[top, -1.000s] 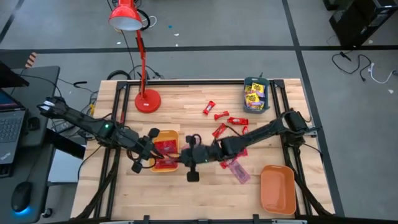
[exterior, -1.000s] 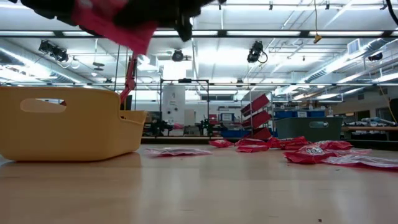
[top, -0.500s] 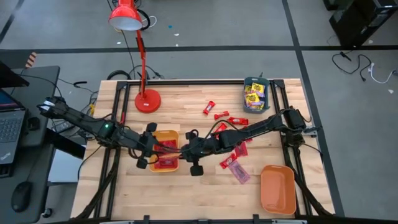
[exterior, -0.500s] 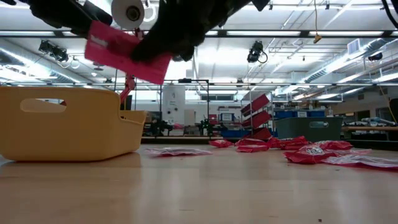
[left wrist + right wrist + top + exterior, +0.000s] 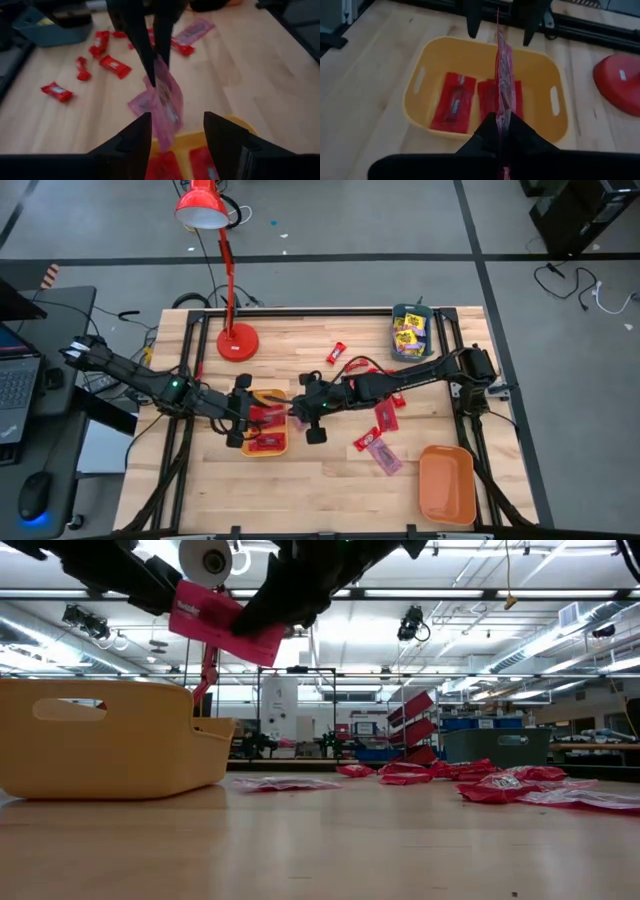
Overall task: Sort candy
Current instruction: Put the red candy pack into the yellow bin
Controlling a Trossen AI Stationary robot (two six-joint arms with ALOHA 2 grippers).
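A pinkish-purple candy packet (image 5: 162, 102) hangs over the yellow tray (image 5: 427, 65), with my right gripper (image 5: 499, 122) shut on it. My left gripper (image 5: 175, 120) is open at the tray's left side. Its two fingers stand on either side of the packet's free end (image 5: 498, 20) without touching it. Two red candies (image 5: 454, 102) lie flat on the tray's floor. In the low view the packet (image 5: 225, 625) is tilted, higher than the tray's rim (image 5: 100, 690). My right gripper pinches one end of the pink packet (image 5: 501, 111) between its two fingers. The fingers come from the table's right, slanting down. The packet sticks out ahead of them edge-on, slightly crumpled, and is lifted clear above the yellow tray.
Red candies (image 5: 365, 370) and pink packets (image 5: 380, 452) lie loose on the table right of centre. A teal tray (image 5: 396, 320) of yellow candies stands at the far right, an orange tray (image 5: 446, 483) at the near right, and a red desk lamp (image 5: 237, 340) at the far left.
My left gripper has opened and let go of the pink packet, staying beside the yellow tray. My right gripper has carried the packet toward the table's far edge, over the tray, and the packet has tipped.
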